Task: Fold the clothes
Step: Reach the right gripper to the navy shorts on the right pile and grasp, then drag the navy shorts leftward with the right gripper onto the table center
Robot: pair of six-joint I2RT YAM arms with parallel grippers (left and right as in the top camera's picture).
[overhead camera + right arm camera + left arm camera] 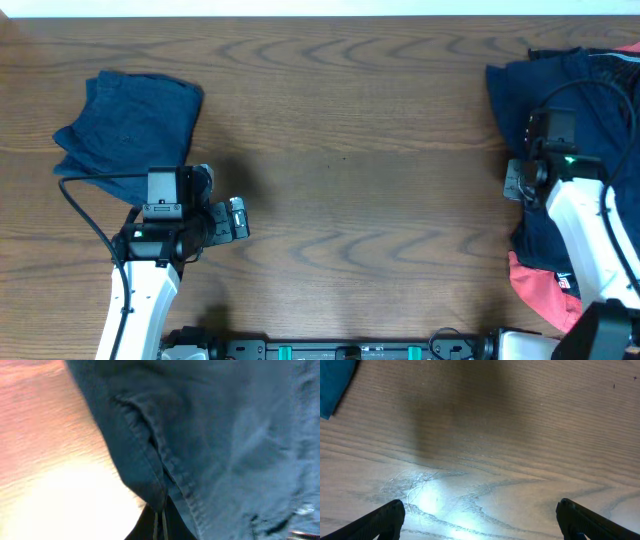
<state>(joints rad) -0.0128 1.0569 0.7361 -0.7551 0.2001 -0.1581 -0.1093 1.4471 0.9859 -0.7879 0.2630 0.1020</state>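
While one navy garment lies folded at ten o'clock on the table, left fingers spread empty nearby, the right fingers look clenched on a hem of the unfolded heap at three o'clock, most work seemingly ahead.

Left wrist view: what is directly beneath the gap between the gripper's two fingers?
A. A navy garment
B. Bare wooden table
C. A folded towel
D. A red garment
B: the left gripper is open over the bare wood-grain table. Only a corner of blue cloth shows, at the upper left edge of the view.
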